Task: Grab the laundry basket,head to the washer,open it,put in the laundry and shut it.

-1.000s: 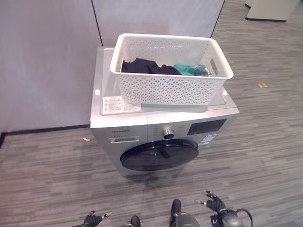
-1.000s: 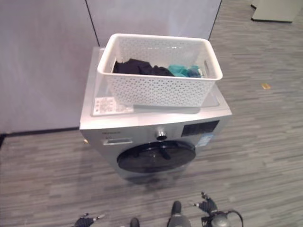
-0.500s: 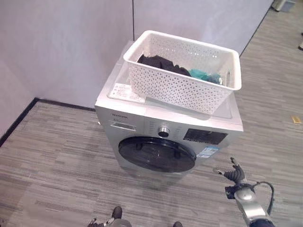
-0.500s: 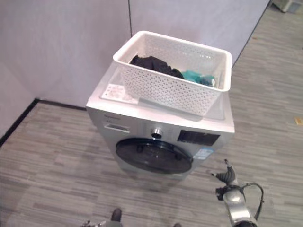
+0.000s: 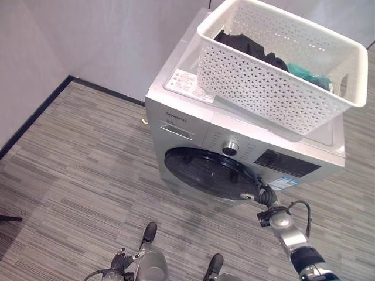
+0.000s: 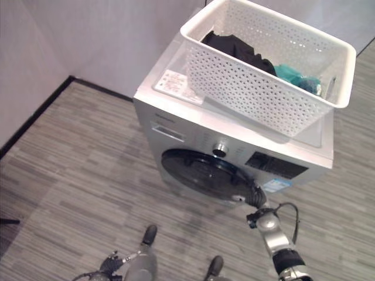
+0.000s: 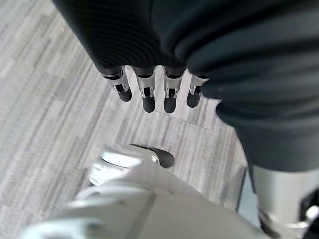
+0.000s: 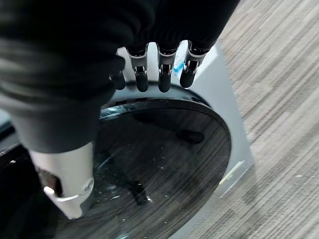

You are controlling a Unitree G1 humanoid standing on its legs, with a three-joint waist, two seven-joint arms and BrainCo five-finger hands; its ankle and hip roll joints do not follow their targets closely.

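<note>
A white perforated laundry basket (image 5: 275, 93) stands on top of a silver front-loading washer (image 5: 187, 120). It holds dark laundry (image 5: 243, 44) and a teal piece (image 5: 304, 73). The washer's round dark door (image 5: 205, 172) looks shut. My right hand (image 5: 266, 198) is up at the door's right edge, fingers (image 8: 162, 74) relaxed and open just in front of the dark glass (image 8: 164, 144), holding nothing. My left hand (image 5: 120, 264) hangs low by my side, fingers (image 7: 147, 94) straight over the floor and empty.
A grey partition wall (image 5: 117, 35) with a black baseboard (image 5: 35, 117) runs behind and left of the washer. A control knob (image 5: 230, 147) sits above the door and a label (image 5: 188, 85) lies on the washer's top. Striped grey floor (image 5: 76, 175) spreads in front.
The camera has swung, so the washer now sits closer and to the right. My right hand has risen from low by my side to the door's right edge. The left hand stays low.
</note>
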